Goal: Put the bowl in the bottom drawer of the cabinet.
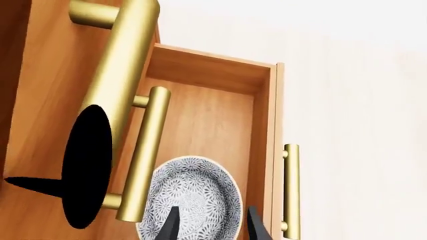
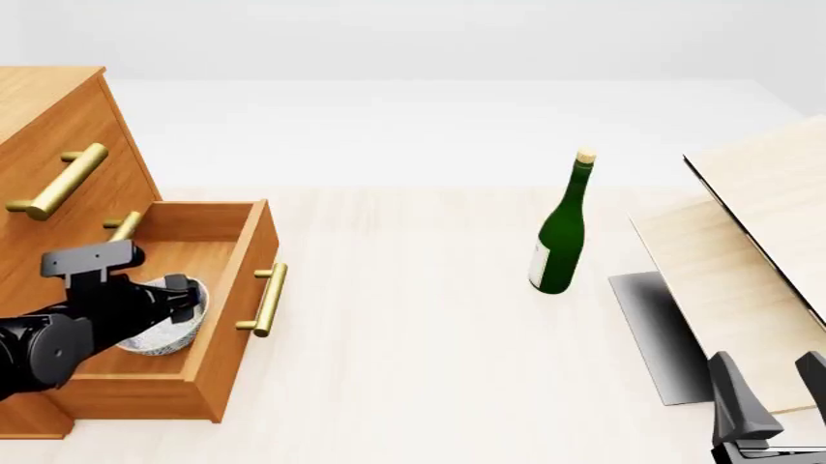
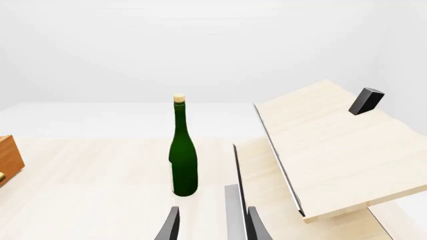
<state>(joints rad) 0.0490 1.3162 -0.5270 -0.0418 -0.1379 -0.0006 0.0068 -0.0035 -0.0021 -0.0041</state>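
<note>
Orange-brown wood, smooth and warm-toned, made up the cabinet [image 2: 58, 126]; its bottom drawer [image 2: 246, 266] stood pulled well out, a plain open box with a brass bar handle [image 2: 267, 300] on its front. The bowl [image 1: 193, 197] sat inside that drawer, near the front wall: round, shallow, glossy, white-grey with a fine floral speckle. The left tool [image 1: 212, 225] hung over the bowl's rim, one dark tapered finger inside the bowl and the other at or just outside the edge. The fingers straddled the rim, but whether they pinched it or had let go could not be told from these views. Judged from this, the bowl was low in the drawer so that a release would not drop or tip it; a shiny glazed rim would likely slip if gripped loosely. Two upper drawer fronts were shut, their brass handles cylindrical and satin. The right tool [image 3: 212, 222] waited well apart at the near right of the surface [image 2: 413, 329], fingers spread, holding nothing, presumably parked clear of the left arm's work. A green glass bottle [image 2: 562, 232] stood upright mid-surface, cork on top, pale label low on its side. A pale wood panel structure [image 3: 333, 145] sloped at right, a small dark block [image 3: 365, 101] on it.
</note>
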